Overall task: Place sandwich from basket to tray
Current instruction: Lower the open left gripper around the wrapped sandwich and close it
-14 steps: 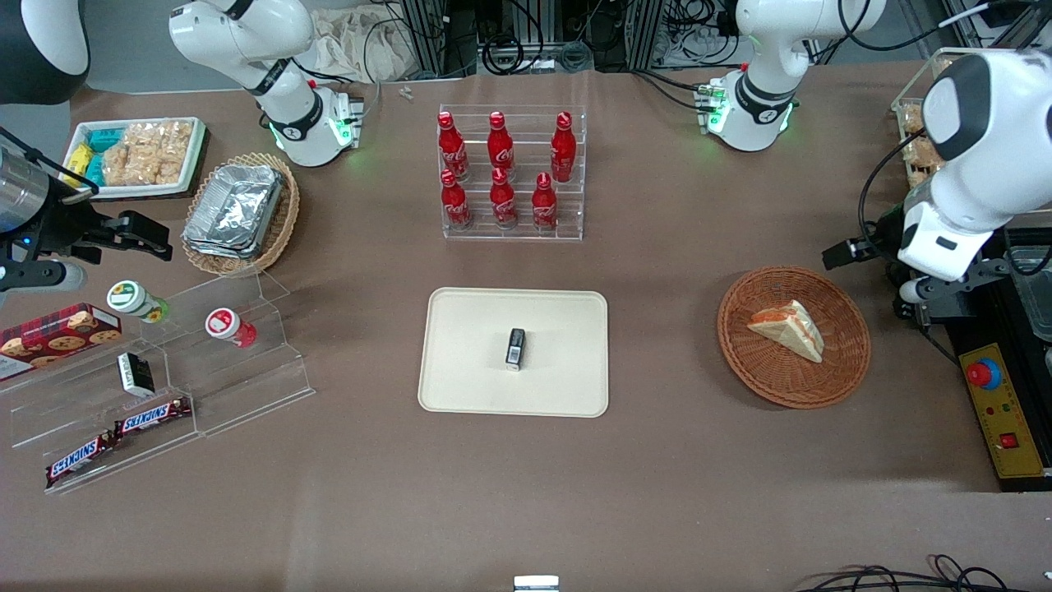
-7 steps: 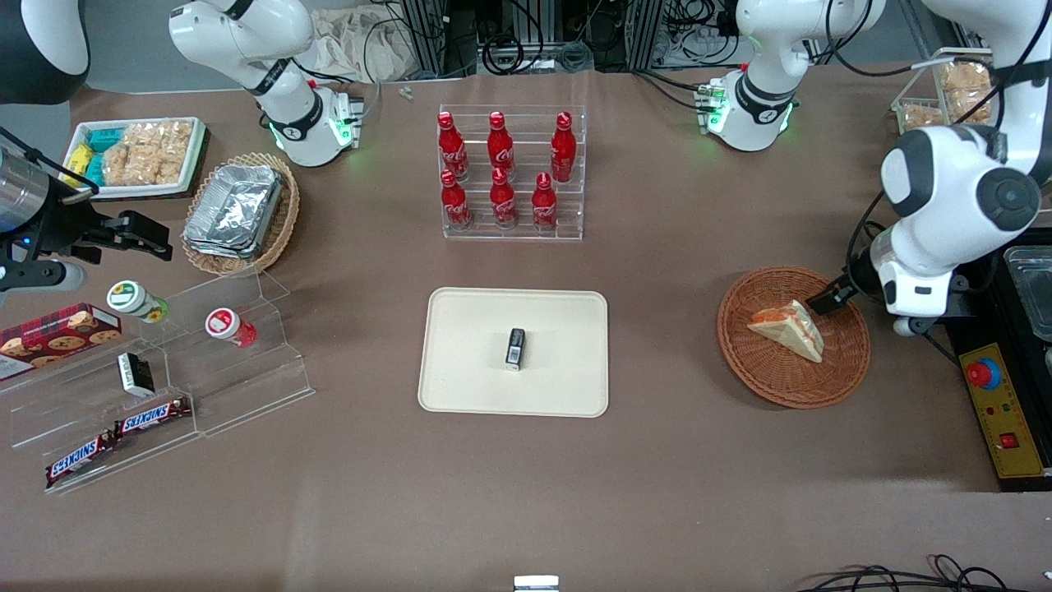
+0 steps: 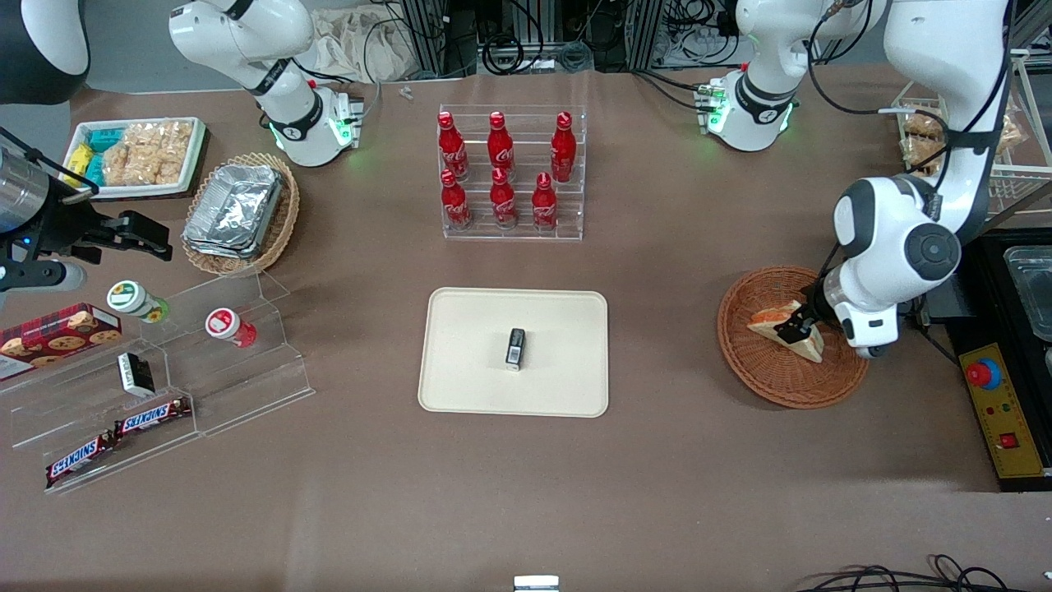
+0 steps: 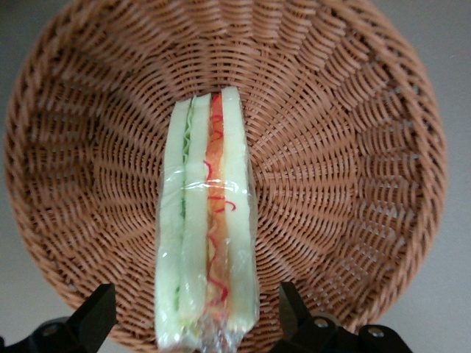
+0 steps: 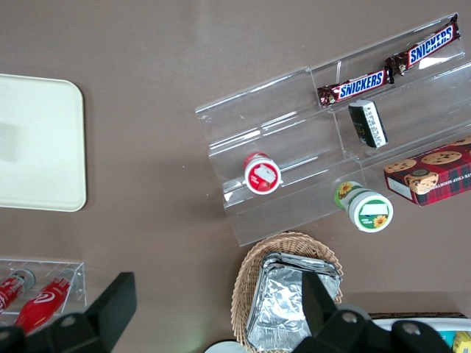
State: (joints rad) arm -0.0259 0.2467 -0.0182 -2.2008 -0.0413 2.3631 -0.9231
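Note:
The clear-wrapped sandwich lies in the round reddish-brown wicker basket toward the working arm's end of the table. My left gripper is above the basket, over the sandwich's end that is farther from the tray. In the left wrist view the gripper is open, with one black finger on each side of the sandwich, each a small gap from the wrap, and the basket beneath. The cream tray lies at the table's middle; its corner also shows in the right wrist view.
A small black item stands on the tray. A clear rack of red bottles stands farther from the camera than the tray. A yellow control box with a red button sits beside the basket at the table's edge.
The left arm has swung in from the table's end and come down over the basket. Its gripper is now above the sandwich. The sandwich has not moved.

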